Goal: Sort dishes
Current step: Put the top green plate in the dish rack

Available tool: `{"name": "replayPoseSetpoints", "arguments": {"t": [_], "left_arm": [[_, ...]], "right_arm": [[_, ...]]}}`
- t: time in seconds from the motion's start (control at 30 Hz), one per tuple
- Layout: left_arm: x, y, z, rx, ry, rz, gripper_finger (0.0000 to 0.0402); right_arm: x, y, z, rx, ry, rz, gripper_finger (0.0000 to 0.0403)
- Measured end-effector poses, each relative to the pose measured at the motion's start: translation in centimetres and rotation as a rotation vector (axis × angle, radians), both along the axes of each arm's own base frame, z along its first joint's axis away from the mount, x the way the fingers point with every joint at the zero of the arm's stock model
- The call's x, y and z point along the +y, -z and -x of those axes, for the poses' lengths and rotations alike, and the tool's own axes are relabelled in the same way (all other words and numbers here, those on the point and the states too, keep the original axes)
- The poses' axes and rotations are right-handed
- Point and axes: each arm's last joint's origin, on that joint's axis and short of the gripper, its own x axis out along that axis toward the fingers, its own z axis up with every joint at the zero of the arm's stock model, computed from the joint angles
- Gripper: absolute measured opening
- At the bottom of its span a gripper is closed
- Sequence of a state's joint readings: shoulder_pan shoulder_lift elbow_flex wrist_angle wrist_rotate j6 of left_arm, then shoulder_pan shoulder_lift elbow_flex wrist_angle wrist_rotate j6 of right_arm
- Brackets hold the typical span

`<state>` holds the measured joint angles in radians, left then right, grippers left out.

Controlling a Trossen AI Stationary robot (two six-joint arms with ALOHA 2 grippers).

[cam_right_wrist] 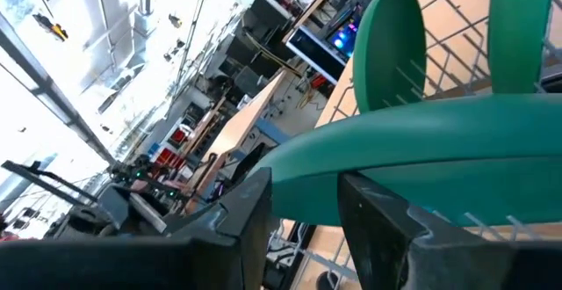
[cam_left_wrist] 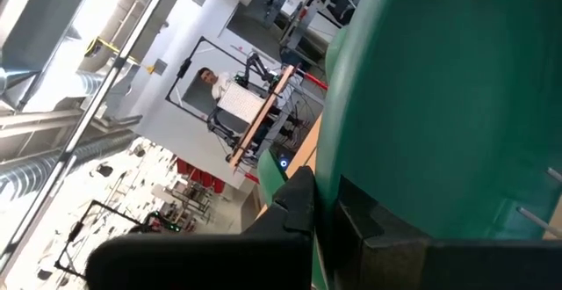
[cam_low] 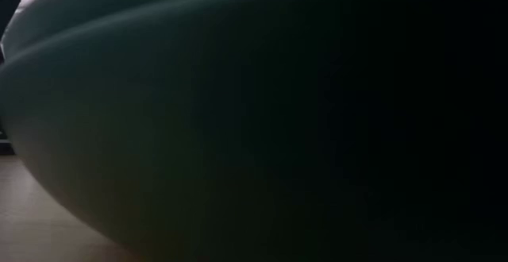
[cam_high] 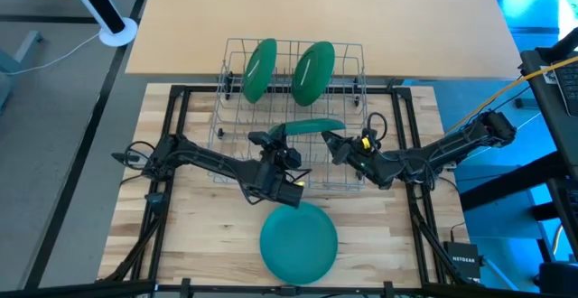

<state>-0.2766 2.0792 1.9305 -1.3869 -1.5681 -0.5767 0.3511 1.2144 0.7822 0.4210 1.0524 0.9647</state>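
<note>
A dark green plate [cam_high: 312,125] stands on edge over the near half of the wire rack [cam_high: 230,63], its rim running left to right. My left gripper [cam_high: 275,137] is shut on its left end and my right gripper [cam_high: 333,141] is part open around its right end. Two more green plates [cam_high: 259,69] [cam_high: 313,72] stand upright in the rack's far slots, leaning slightly. A teal plate [cam_high: 299,241] lies flat on the table near the near edge. It fills the low view [cam_low: 254,135], hiding everything behind it. My left gripper pinches the upright plate's rim at its left end [cam_left_wrist: 338,163] between its two fingers [cam_left_wrist: 297,204], one on each face, coming from the table's left. Whether the plate's lower edge rests in the rack, I cannot tell. My right gripper, not yet closed, has the same plate's rim at its right end [cam_right_wrist: 307,180] between its two fingers [cam_right_wrist: 250,211], coming from the table's right. The plate stays on edge between the two grippers, above the rack's wires.
The rack sits mid-table, its far end at a tan board [cam_high: 316,18]. Free slots lie between the held plate and the two standing plates. Black frame rails [cam_high: 176,108] run along the table's sides. A white lamp base [cam_high: 117,34] stands far left.
</note>
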Motion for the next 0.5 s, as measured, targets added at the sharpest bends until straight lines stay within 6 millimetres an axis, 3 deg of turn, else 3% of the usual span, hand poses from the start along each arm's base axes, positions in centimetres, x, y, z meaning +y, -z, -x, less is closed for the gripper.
{"name": "replayPoseSetpoints", "arguments": {"t": [0.5], "left_arm": [[-0.8,0.0,-0.5,-0.017,0.016,0.004,0.0]], "right_arm": [[-1.4,0.0,-0.3,-0.002,0.052,-0.001,0.0136]]}}
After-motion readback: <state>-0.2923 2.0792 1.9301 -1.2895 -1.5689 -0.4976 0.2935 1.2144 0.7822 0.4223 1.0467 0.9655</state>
